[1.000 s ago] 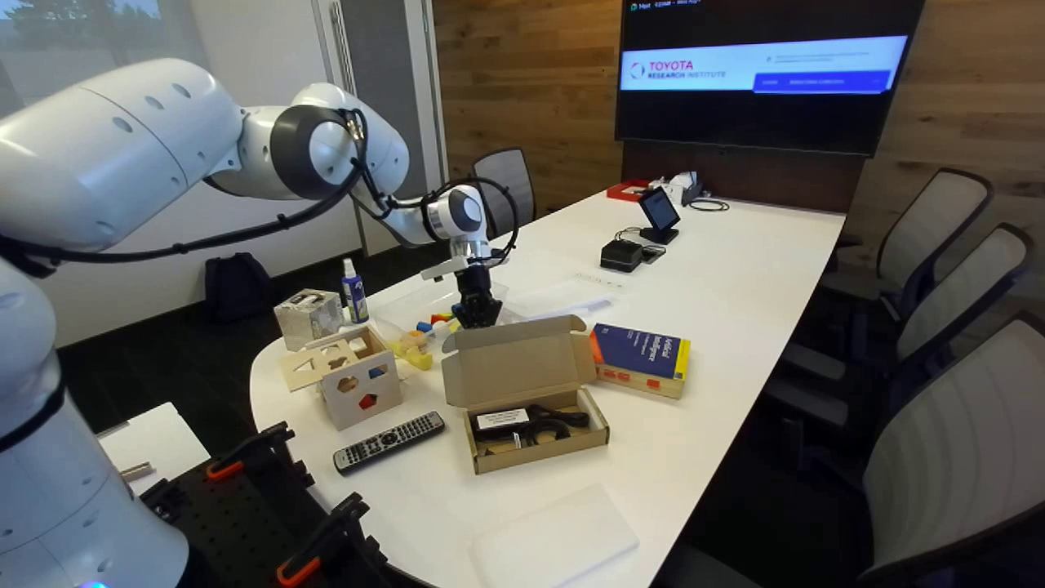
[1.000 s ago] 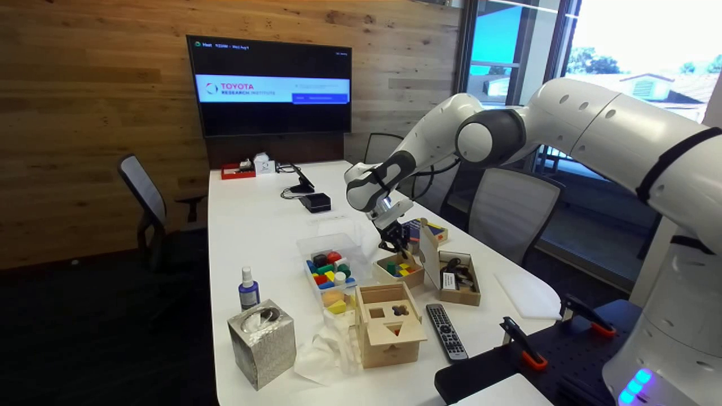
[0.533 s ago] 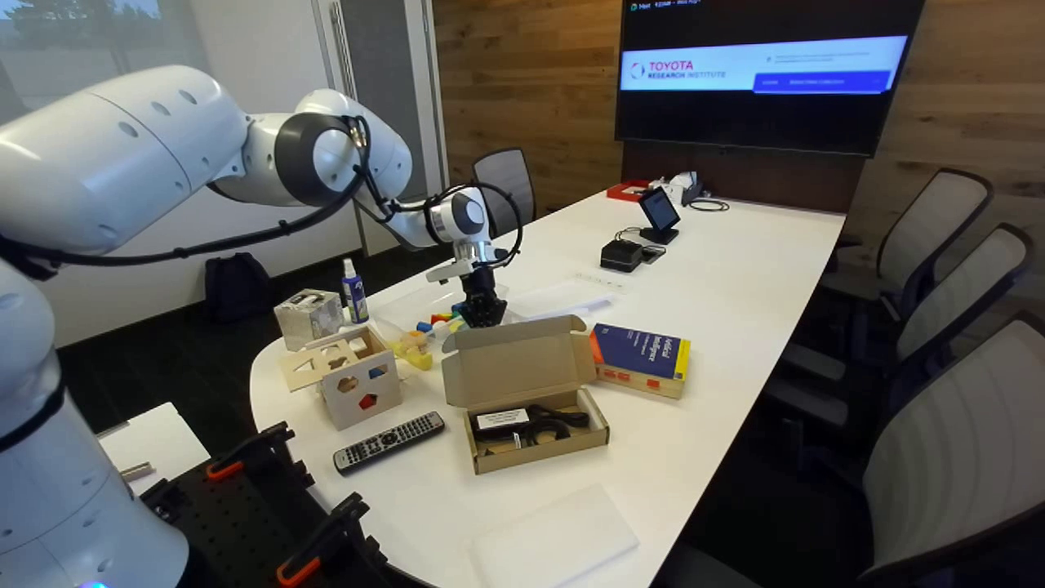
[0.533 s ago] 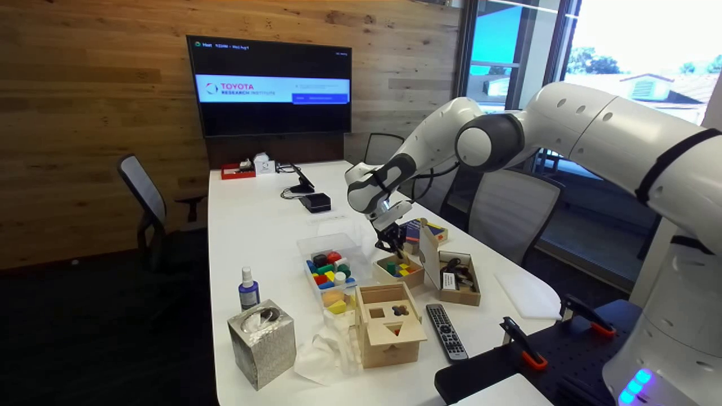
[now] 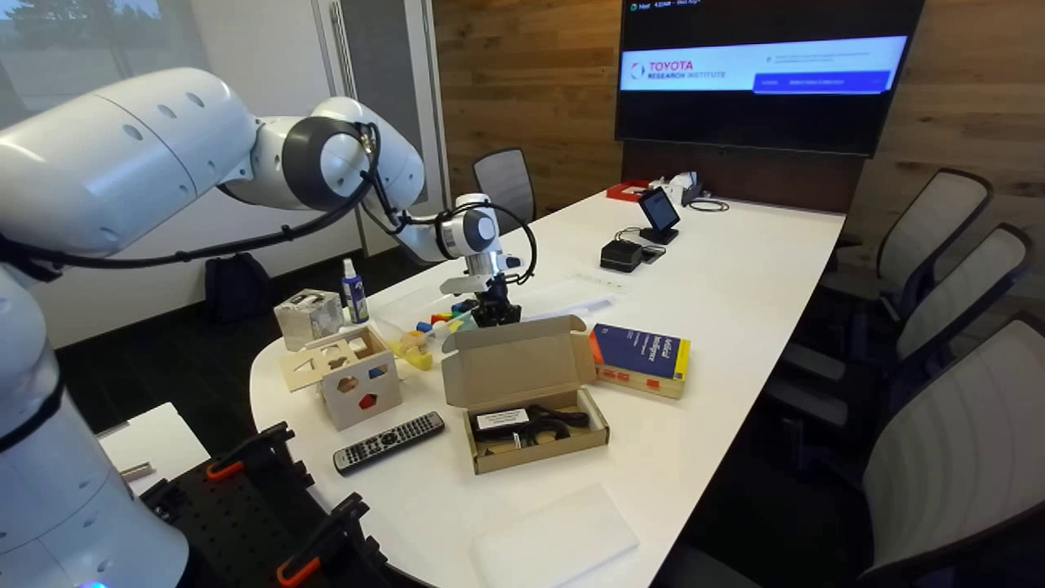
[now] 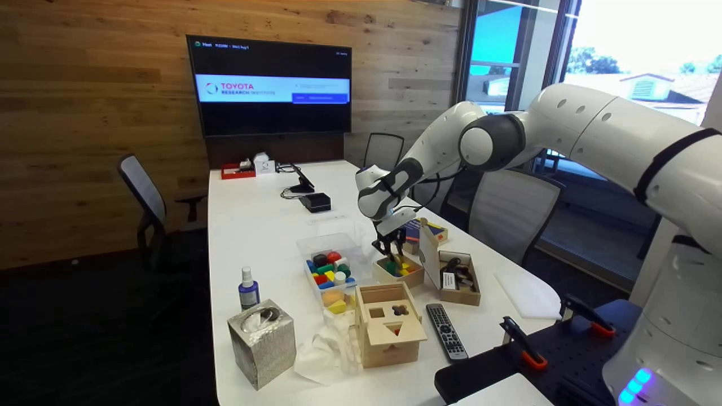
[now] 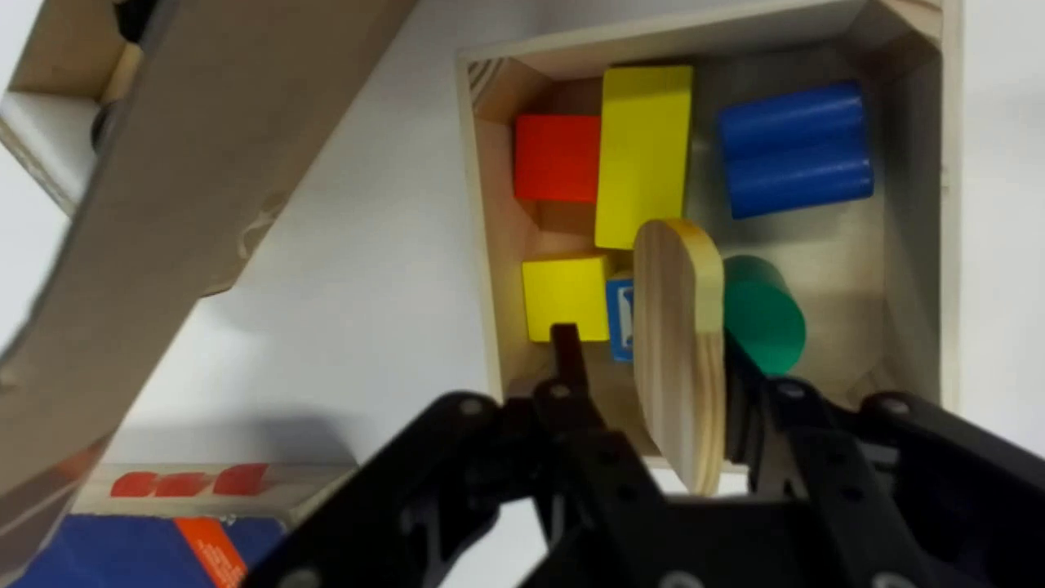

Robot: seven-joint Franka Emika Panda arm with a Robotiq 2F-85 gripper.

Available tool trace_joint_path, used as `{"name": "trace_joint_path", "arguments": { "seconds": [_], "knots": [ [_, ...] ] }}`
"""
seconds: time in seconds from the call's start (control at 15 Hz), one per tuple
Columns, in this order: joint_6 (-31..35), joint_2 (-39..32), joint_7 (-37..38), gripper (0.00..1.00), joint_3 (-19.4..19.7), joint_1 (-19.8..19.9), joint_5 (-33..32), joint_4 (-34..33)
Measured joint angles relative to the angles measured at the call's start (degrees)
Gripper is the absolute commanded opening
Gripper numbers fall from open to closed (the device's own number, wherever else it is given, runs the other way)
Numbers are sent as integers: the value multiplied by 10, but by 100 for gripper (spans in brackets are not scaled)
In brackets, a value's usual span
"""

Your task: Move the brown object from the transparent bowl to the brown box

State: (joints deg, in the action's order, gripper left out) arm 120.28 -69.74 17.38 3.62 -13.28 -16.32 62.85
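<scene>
White tabletop (image 6: 259,220) spreads beneath the gripper (image 7: 651,343), its fingers (image 7: 569,363) parted around the wooden piece (image 7: 679,357), probably the brown object, over or in the pale wooden box (image 7: 950,220). Long axis roughly along the fingers, it touches or nearly touches one, a gap at the other; the fingers are opening to release it at the brown box (image 5: 543,451), the wooden one beneath them.

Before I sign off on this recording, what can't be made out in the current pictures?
Contents of the wooden tray: in an exterior view, hidden behind the raised flap.
Mark on the small blue block: in the wrist view, partly covered by the wooden piece.
Cardboard box: in the wrist view, cut off by the picture edge and partly covered by that flap.
Small lines of text on the screen: too blurred in both exterior views.
</scene>
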Motion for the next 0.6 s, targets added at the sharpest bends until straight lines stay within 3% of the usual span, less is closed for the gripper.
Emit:
{"name": "trace_joint_path", "arguments": {
  "seconds": [0.27, 0.6],
  "knots": [
    [32, 14, 0, 100, 0, 6, 0, 22],
    [33, 31, 0, 100, 0, 2, 0, 38]
  ]
}}
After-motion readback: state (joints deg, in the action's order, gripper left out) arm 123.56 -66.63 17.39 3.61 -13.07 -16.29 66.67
